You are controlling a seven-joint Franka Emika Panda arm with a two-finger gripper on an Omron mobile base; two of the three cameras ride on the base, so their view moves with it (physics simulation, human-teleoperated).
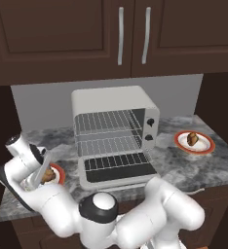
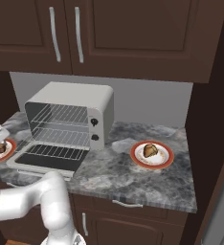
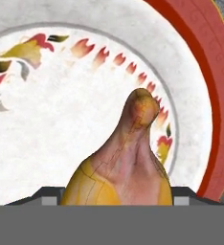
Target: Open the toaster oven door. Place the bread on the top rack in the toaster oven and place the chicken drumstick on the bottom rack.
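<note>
The arm is glossy white, built of fat rounded links with dark joint bands (one black ring under a domed cap), ending in a white hand.

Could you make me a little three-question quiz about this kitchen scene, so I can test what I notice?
1. True or false: the toaster oven door is shut.
2. What lies between the gripper fingertips: A the chicken drumstick, B a cup, C a knob?
3. Fill in: both wire racks in the toaster oven are ___.

Key: 1 false, it lies folded down. 2 A, on a red-rimmed plate. 3 bare.
</note>
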